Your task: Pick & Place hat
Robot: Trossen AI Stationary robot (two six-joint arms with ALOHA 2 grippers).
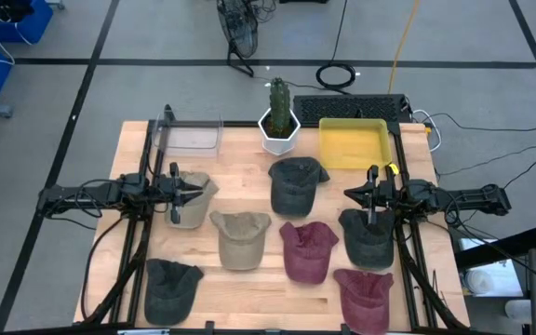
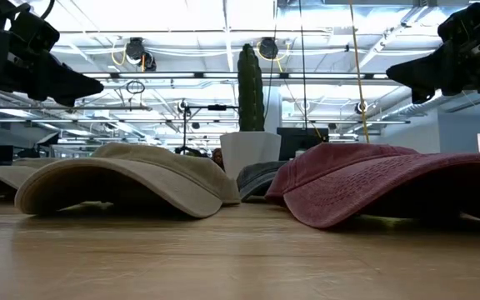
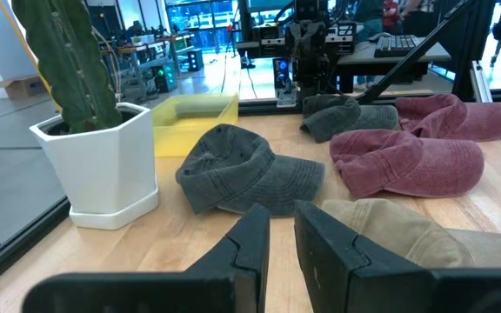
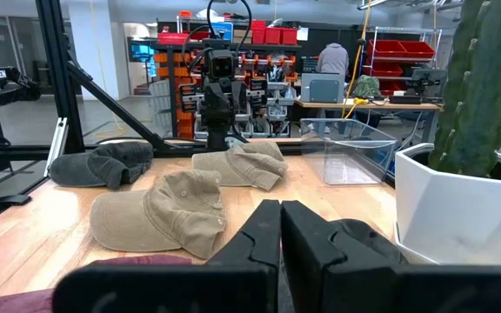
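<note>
Nearest the camera, along the bottom edge of the high view, a dark grey hat [image 1: 170,288] is seen at lower left and a maroon hat [image 1: 365,296] at lower right. One row up, a tan hat [image 1: 240,239], a second maroon hat [image 1: 307,250] and a dark hat [image 1: 368,236] are laid apart, presumably so that each can be reached singly.

At mid-height the left gripper [image 1: 196,193] is held over a khaki hat [image 1: 189,199] at the left, its jaws parted by a narrow gap with nothing seen between them. The right gripper [image 1: 350,194] is poised at the right, above the dark hat, its jaws closed and empty. No hat is gripped.

Farther up, a grey hat [image 1: 296,183] lies at centre. Along the table's far edge a clear bin [image 1: 190,137], a potted cactus [image 1: 279,116] and a yellow bin [image 1: 354,143] are set, the bins probably as drop places.
</note>
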